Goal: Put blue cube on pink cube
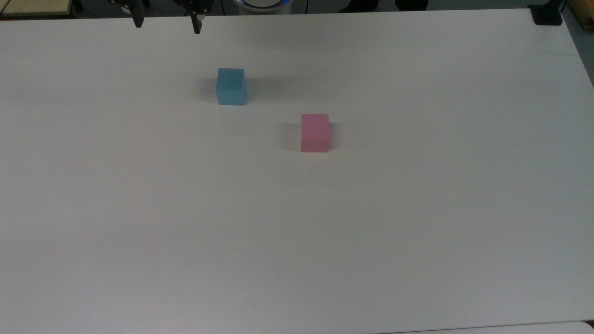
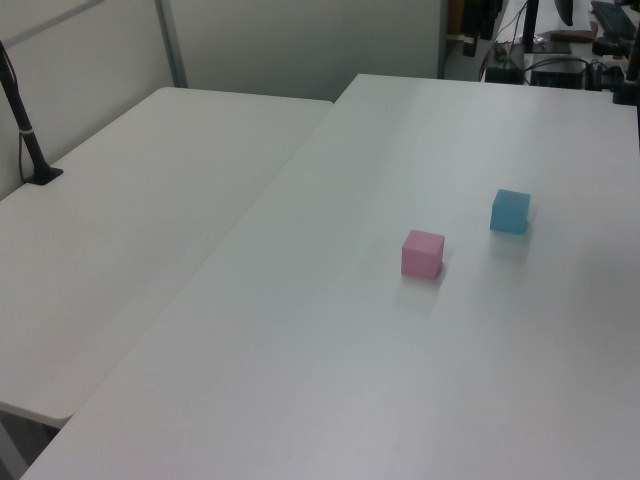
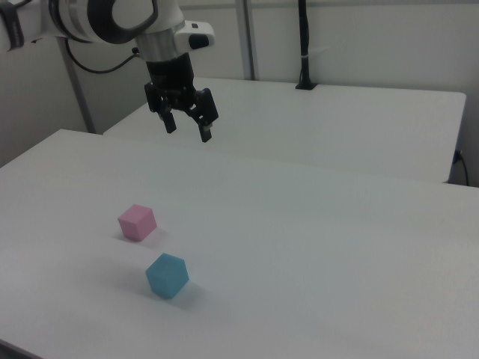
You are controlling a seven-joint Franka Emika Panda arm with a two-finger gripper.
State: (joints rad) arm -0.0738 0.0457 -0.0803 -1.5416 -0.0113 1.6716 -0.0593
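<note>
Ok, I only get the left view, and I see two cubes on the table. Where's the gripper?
Observer: In the right view the gripper hangs high above the table.
Operator: Is it holding something?
Observer: No. Its fingers are spread open, with nothing between them.
Operator: Which cube is it closer to?
Observer: In the top view it is at the table's upper edge, up and to the top view's left of the blue cube, and nearer to that one than to the pink cube.
</note>
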